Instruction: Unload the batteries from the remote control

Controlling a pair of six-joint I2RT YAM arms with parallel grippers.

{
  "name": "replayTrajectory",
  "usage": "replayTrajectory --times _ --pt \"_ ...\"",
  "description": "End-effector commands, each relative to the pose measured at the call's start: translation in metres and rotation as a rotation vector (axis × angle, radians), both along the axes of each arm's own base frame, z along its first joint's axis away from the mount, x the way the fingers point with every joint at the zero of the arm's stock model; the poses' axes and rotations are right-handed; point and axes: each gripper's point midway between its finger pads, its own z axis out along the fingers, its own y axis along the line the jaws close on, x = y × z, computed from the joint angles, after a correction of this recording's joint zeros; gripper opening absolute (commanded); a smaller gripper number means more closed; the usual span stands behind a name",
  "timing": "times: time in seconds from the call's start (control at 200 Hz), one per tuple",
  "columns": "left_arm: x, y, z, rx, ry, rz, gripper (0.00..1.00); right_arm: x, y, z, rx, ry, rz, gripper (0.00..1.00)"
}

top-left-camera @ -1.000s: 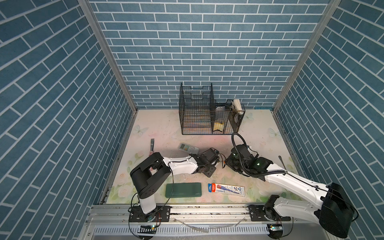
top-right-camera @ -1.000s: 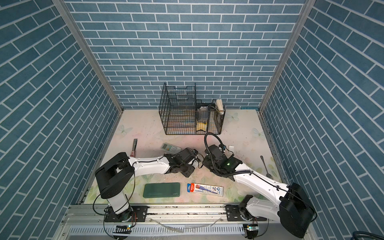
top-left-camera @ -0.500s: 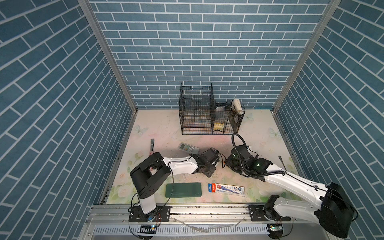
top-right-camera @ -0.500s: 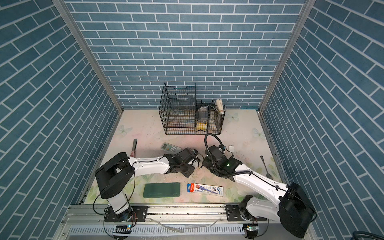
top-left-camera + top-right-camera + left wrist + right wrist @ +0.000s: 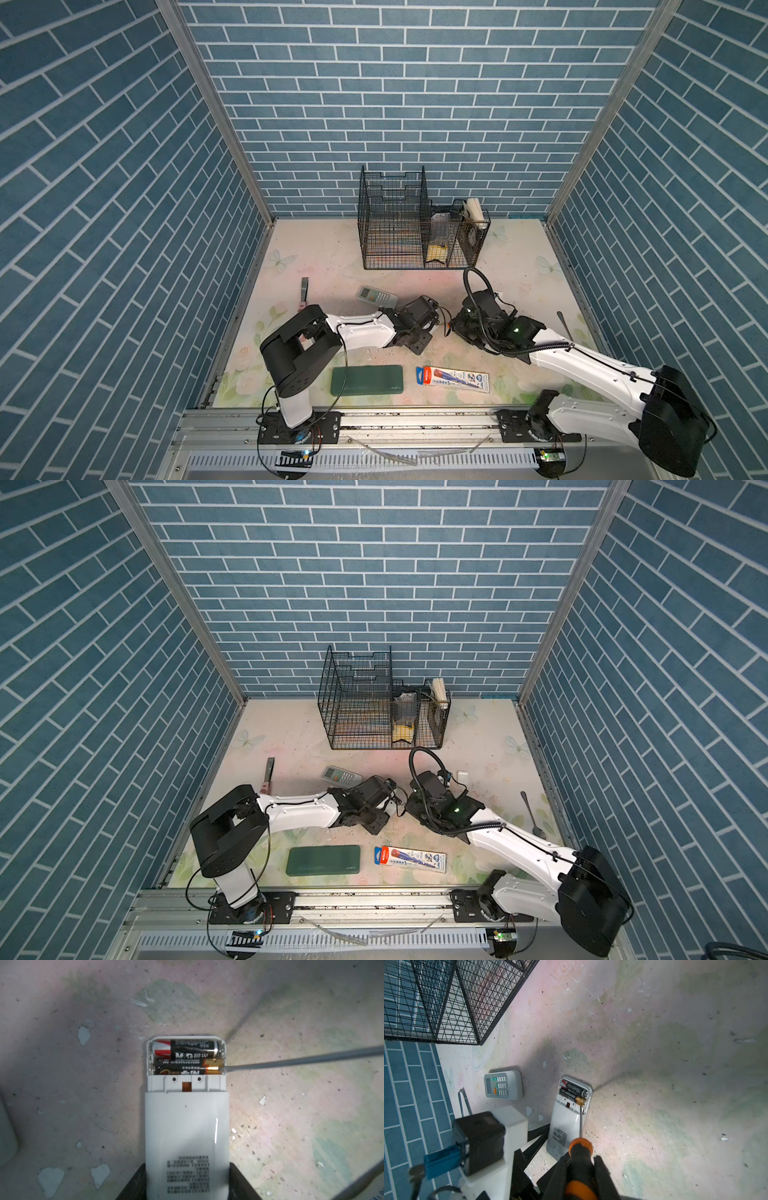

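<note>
Prying is the step in hand: the white remote control lies back-up on the table with its battery bay uncovered, and the two batteries sit side by side inside it, neither yet lifted. The left gripper has its jaws closed on the remote control's sides, pinning it down. The right gripper is clamped around the orange-and-black handle of the screwdriver, whose thin tip touches the coppery end of the nearer battery. The next move likely calls for a small levering lift under that end, against the contact spring, while the left grip holds firm so the body does not skid. Too sharp a flick could send the cell rolling off across the table.
</note>
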Motion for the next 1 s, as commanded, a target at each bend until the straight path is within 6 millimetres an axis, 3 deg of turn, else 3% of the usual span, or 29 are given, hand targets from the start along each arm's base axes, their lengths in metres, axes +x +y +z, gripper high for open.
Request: replayTrajectory --times 0.0,0.67,0.995 --pt "-0.05 0.046 -0.058 0.178 0.233 -0.005 0.34 -0.008 -0.009 -0.008 -0.02 0.035 -0.026 0.0" --pt "-0.05 0.047 -0.058 0.18 0.235 -0.002 0.34 -0.011 -0.013 -0.014 -0.016 0.034 -0.04 0.0" --pt "-0.052 0.049 -0.06 0.181 0.241 0.002 0.33 -0.005 -0.008 0.007 -0.003 -0.002 -0.023 0.0"
